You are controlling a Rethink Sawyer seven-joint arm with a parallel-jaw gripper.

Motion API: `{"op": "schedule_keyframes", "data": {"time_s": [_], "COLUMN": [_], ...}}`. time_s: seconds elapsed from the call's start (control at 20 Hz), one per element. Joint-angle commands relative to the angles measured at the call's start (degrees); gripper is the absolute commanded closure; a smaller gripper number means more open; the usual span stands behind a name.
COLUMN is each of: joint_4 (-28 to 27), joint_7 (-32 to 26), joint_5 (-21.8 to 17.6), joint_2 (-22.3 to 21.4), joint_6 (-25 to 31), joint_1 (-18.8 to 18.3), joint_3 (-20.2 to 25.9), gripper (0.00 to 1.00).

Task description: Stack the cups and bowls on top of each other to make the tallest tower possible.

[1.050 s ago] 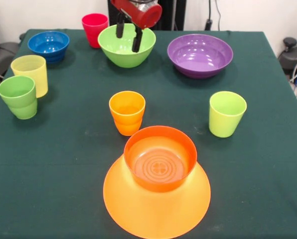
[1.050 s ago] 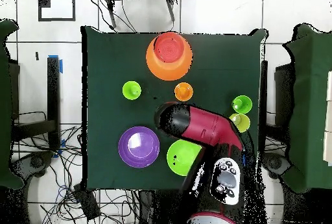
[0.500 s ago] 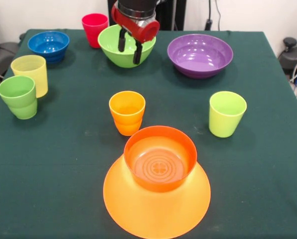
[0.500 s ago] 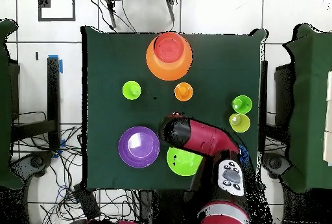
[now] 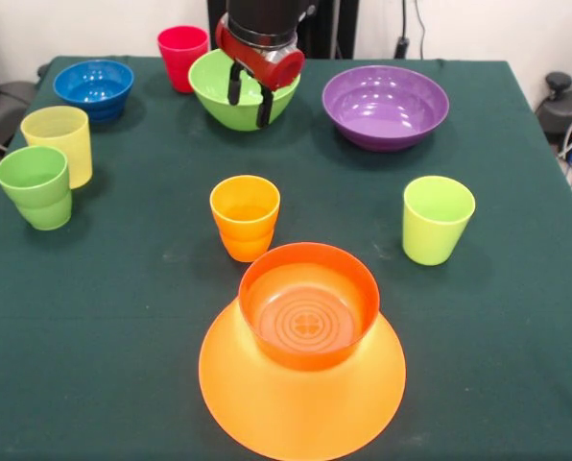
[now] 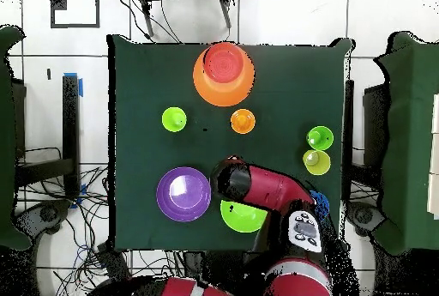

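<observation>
An upside-down large orange bowl (image 5: 300, 399) near the front edge carries a small red-orange bowl (image 5: 308, 303) upright on top; this is the tower (image 6: 223, 74). My gripper (image 5: 250, 95) is open at the green bowl (image 5: 214, 91). Its dark fingers (image 5: 264, 106) straddle the bowl's near rim. The purple bowl (image 5: 385, 106) sits to the right and the blue bowl (image 5: 94, 88) at the far left. An orange cup (image 5: 245, 216) stands mid-table and a lime green cup (image 5: 438, 219) on the right. The green cup (image 5: 36, 185) and pale yellow cup (image 5: 58, 142) stand on the left, the red cup (image 5: 182, 56) at the back.
In the overhead view the red arm (image 6: 270, 191) covers part of the green bowl (image 6: 244, 217), beside the purple bowl (image 6: 183, 194). Cables and chair legs lie around the dark green table (image 6: 137, 78).
The gripper has come down to the green bowl's near rim, its fingers as far apart as before. No cup or bowl has shifted.
</observation>
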Motion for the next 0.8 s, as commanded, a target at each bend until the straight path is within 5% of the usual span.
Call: {"op": "schedule_keyframes", "data": {"time_s": [0.05, 0.8], "joint_4": [1.4, 3.0], "joint_7": [0.2, 0.8], "joint_5": [-3.1, -2.8], "joint_2": [0.0, -1.5], "joint_6": [1.6, 3.9], "joint_1": [1.1, 1.8], "joint_3": [5.2, 4.5], "gripper": [0.0, 0.0]}}
